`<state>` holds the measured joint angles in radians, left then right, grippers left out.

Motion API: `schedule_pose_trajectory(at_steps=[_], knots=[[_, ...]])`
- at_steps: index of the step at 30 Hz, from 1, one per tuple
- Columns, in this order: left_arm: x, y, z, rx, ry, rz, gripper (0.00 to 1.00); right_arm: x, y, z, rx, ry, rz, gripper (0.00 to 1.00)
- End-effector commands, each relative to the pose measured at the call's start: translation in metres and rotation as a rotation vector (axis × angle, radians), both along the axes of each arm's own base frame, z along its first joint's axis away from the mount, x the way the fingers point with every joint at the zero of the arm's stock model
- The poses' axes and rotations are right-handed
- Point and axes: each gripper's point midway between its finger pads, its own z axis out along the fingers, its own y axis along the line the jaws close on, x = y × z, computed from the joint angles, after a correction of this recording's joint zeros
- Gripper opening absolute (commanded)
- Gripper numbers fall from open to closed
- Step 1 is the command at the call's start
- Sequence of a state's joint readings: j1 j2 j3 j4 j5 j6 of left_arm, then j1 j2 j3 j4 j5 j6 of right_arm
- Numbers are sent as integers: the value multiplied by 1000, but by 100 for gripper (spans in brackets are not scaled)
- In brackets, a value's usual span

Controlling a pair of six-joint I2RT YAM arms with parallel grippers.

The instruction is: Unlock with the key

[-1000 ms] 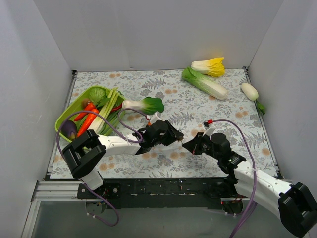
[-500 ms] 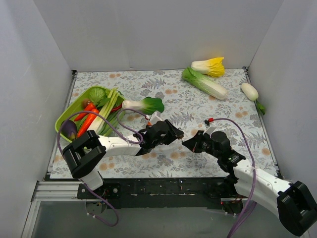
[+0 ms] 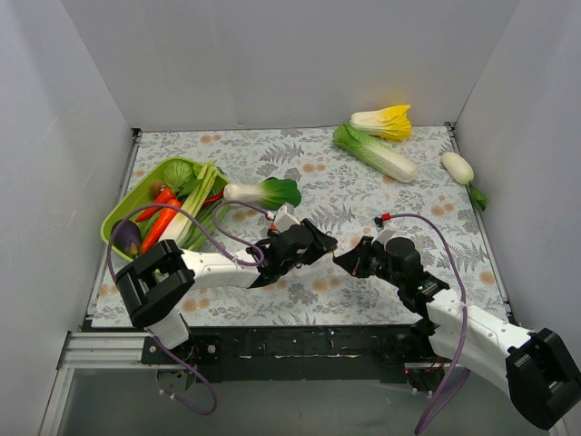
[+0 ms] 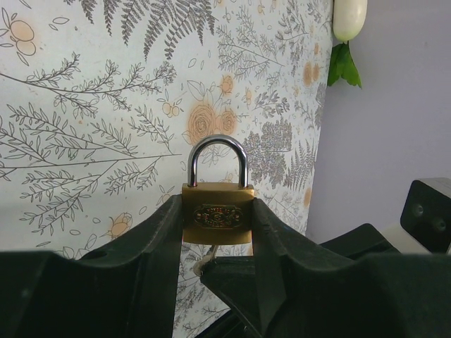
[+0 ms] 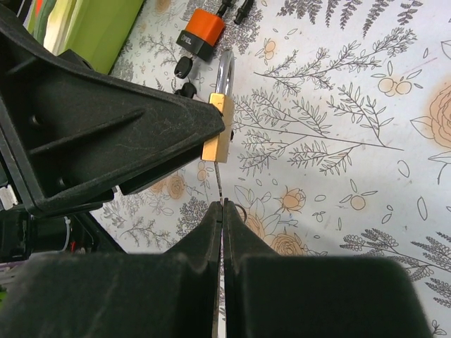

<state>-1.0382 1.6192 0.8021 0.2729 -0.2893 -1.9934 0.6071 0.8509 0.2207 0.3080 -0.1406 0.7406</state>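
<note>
My left gripper (image 4: 218,205) is shut on a brass padlock (image 4: 218,224), gripping its body from both sides, with the steel shackle closed and pointing away. My right gripper (image 5: 223,205) is shut on a thin key (image 5: 220,184), whose blade reaches up into the bottom of the padlock (image 5: 218,137). In the top view the left gripper (image 3: 320,243) and right gripper (image 3: 343,261) meet tip to tip over the middle front of the table. The key's head is hidden between the right fingers.
An orange tag with dark keys (image 5: 199,34) lies on the floral mat beyond the padlock. A green tray (image 3: 123,213) of vegetables stands at the left. A bok choy (image 3: 265,192), a napa cabbage (image 3: 374,152), a yellow cabbage (image 3: 384,121) and a white radish (image 3: 458,167) lie further back.
Both grippers have edged slightly up together. They still hold the padlock and the key against each other.
</note>
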Motion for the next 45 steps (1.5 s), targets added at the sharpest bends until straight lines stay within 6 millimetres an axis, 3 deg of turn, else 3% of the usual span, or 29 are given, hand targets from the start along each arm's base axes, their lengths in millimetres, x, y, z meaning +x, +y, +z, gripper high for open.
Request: schedule_pose_trajectory(at_steps=[1,19,31,45], knots=[[-33,-20,27,-47,-34,-126,0,39,-1,68,88,-197,-102,1],[-51,-25,34,-71,-110,-187,0,51,-12,77,69,-235,-138,1],[-46,-17,29,8,-155,-182,0,49,-19,86,57,-255,-141,1],[-44,-14,29,65,-247,-213,0,42,-19,78,48,-214,-119,1]])
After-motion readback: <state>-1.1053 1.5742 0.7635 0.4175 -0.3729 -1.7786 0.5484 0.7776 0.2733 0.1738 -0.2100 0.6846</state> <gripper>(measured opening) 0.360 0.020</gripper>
